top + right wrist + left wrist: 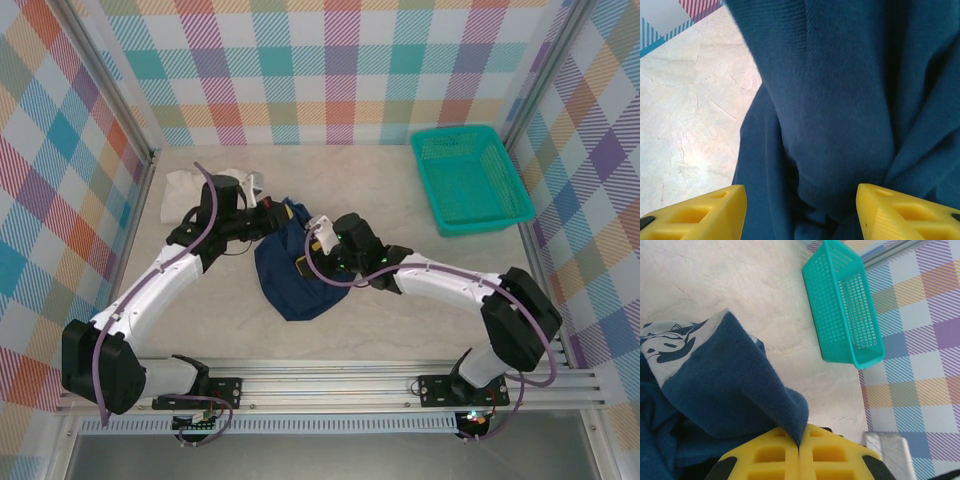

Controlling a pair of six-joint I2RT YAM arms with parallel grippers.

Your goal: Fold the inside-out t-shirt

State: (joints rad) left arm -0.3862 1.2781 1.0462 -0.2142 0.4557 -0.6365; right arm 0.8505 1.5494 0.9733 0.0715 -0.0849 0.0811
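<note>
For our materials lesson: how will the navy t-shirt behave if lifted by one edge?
Probably floppy: the t-shirt lies crumpled in folds. Likely to drape, as the fold pinched in the left gripper peaks and sags. Probably grippy; its knit looks matte.

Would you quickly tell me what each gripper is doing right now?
Left gripper: closed, pinching a fold of the t-shirt.
Right gripper: open, fingers apart over the t-shirt, holding nothing.
</note>
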